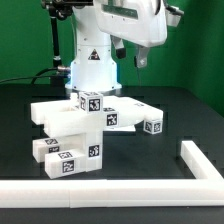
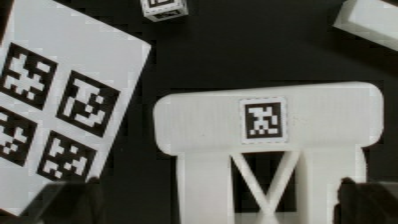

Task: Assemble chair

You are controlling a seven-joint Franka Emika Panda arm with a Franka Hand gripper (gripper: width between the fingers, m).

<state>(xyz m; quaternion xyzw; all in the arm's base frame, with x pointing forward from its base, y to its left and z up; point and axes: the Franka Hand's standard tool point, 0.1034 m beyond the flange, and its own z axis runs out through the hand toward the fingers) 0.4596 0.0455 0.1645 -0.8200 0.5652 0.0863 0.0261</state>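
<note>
In the exterior view a cluster of white chair parts (image 1: 90,122) with black-and-white tags lies on the black table in front of the arm's base. A small tagged cube piece (image 1: 152,126) lies at the cluster's right. My gripper (image 1: 135,57) hangs high above and behind them, open and empty. In the wrist view a chair part (image 2: 267,118), a rounded panel with one tag and V-shaped struts, lies below my gripper (image 2: 214,203). My dark fingertips (image 2: 64,200) stand wide apart on either side of its struts. A small tagged cube (image 2: 166,8) lies farther off.
The marker board (image 2: 63,100) with several tags lies beside the chair part in the wrist view. A long white L-shaped border rail (image 1: 120,187) runs along the table's front and up the exterior view's right. Another white piece (image 2: 374,15) shows at the wrist view's corner.
</note>
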